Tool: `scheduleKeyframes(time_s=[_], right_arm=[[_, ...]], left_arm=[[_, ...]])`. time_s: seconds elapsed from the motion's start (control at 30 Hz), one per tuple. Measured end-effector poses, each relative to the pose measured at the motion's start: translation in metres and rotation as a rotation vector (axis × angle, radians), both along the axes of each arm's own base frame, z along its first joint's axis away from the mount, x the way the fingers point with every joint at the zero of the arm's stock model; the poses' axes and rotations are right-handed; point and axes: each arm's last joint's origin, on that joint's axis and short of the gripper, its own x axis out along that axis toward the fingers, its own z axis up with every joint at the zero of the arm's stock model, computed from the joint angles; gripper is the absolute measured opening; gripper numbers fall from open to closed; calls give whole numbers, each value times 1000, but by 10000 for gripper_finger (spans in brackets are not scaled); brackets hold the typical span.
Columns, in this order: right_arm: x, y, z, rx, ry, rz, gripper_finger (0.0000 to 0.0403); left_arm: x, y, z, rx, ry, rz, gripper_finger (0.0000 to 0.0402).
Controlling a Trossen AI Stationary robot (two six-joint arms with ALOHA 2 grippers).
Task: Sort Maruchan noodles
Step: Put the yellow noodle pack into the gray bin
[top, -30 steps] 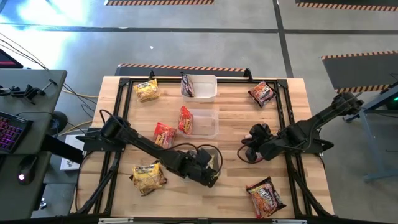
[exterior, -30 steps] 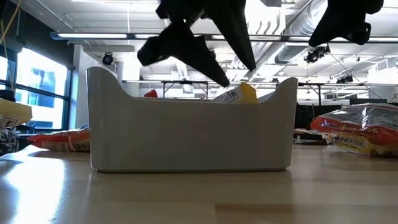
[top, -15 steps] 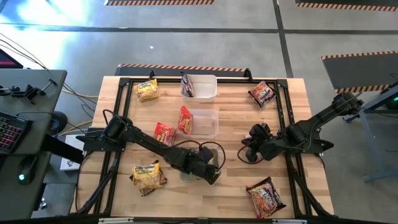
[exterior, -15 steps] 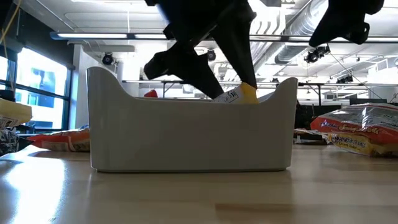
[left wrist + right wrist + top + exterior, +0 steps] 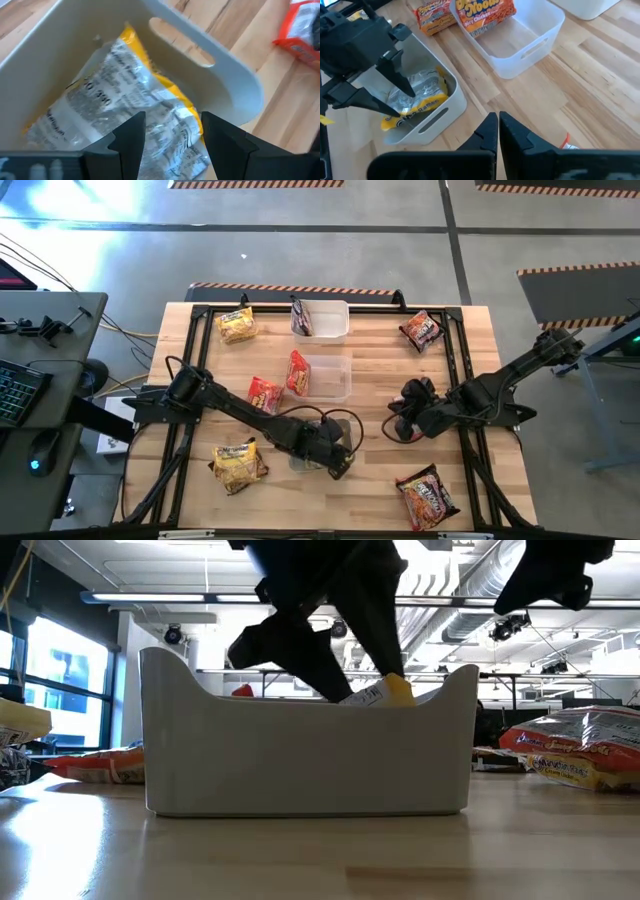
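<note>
The left gripper (image 5: 395,97) hangs inside a white tub (image 5: 440,117), fingers (image 5: 132,137) spread either side of a yellow Maruchan packet (image 5: 125,110) lying between them, tub walls close around. The right gripper (image 5: 498,131), fingers pressed together, hovers over bare table (image 5: 600,95) well clear of the tub.

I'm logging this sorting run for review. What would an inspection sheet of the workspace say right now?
Surface: wooden table, black frame along its edges.
Job's things: one yellow noodle packet in the near tub; an orange packet leans in the middle tub; a dark packet in the far tub; five more packets loose on the table.
Clutter: nothing seen.
Grippers: left gripper open over the yellow packet; right gripper shut, empty, above the table.
Cables: loops along both arms; wires on the floor at left.
Surroundings: side desk with keyboard, striped floor tape.
</note>
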Motion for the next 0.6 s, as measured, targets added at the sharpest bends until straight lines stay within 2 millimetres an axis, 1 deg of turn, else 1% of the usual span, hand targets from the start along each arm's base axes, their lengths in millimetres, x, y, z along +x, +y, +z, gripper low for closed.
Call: scheduleKeyframes(time_s=[0.2,0.3,0.4,0.53,0.6], right_arm=[[0,-1,0,-8,-4,-9,0],[0,-1,0,-7,-5,-10,0],[0,-1,0,-6,-7,-14,0],[1,-1,1,-15,-16,-25,0],[1,-1,1,-14,-18,-25,0]], left_arm=[[-1,2,-5,-10,47,-34,183],[-2,4,-5,-5,62,-31,164],[-3,6,-6,-3,82,-35,121],[-4,5,-7,-14,106,-98,30],[-4,5,-6,-21,109,-110,9]])
